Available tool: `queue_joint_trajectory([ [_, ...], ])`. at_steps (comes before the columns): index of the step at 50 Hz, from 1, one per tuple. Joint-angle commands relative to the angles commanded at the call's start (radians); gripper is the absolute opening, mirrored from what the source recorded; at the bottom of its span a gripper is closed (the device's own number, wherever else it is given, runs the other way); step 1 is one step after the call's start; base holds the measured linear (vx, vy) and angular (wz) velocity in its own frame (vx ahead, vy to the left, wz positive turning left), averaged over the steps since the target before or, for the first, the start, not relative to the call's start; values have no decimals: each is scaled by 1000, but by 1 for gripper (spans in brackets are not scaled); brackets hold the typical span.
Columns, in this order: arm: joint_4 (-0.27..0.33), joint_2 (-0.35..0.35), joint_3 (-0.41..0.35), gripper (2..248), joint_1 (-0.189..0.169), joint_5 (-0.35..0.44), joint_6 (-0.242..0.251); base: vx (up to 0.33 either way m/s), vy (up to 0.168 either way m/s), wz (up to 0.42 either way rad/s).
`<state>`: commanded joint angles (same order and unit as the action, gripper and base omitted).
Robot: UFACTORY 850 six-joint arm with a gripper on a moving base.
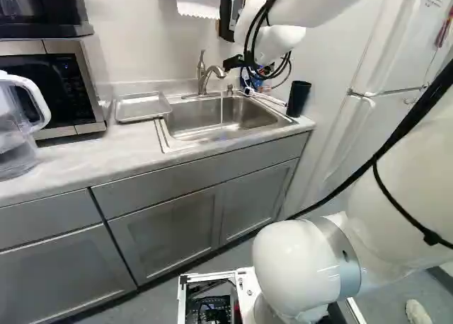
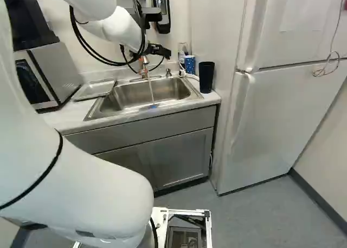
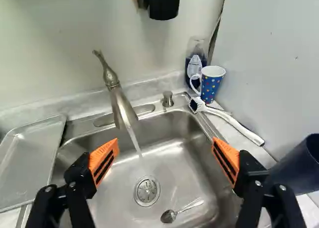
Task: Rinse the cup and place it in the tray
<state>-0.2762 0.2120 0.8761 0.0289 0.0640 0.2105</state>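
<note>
My gripper (image 2: 160, 51) hangs over the sink in the right base view. In the wrist view the gripper (image 3: 165, 151) is open, nothing between its orange pads, the sink basin (image 3: 174, 168) beneath. A blue dotted cup with a white handle (image 3: 211, 83) stands upright on the counter in the back corner, ahead of the fingers. A tall dark cup (image 2: 206, 77) stands on the counter beside the sink, next to the refrigerator side. Water runs from the faucet (image 3: 121, 106) into the basin. The metal tray (image 1: 144, 107) lies on the counter on the sink's other side, with nothing on it.
A white-handled brush (image 3: 234, 122) lies along the sink's edge, near a soap bottle (image 3: 195, 61). In the basin lies a spoon (image 3: 172, 215). A microwave (image 1: 60, 87) and a clear pitcher (image 1: 18, 129) stand on the counter. The refrigerator (image 2: 276, 107) rises beyond the counter's end.
</note>
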Motion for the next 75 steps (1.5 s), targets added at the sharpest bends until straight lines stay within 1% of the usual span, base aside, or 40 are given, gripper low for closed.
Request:
queue_joint_trajectory([
  [21,-65,-30,21,247,0,48,0,0,0,0],
  [29,-86,-43,17,247,0,72,0,0,0,0],
  [52,-137,-72,-5,247,-7,163,0,0,0,0],
  [75,-195,-122,-7,247,-10,262,0,0,0,0],
])
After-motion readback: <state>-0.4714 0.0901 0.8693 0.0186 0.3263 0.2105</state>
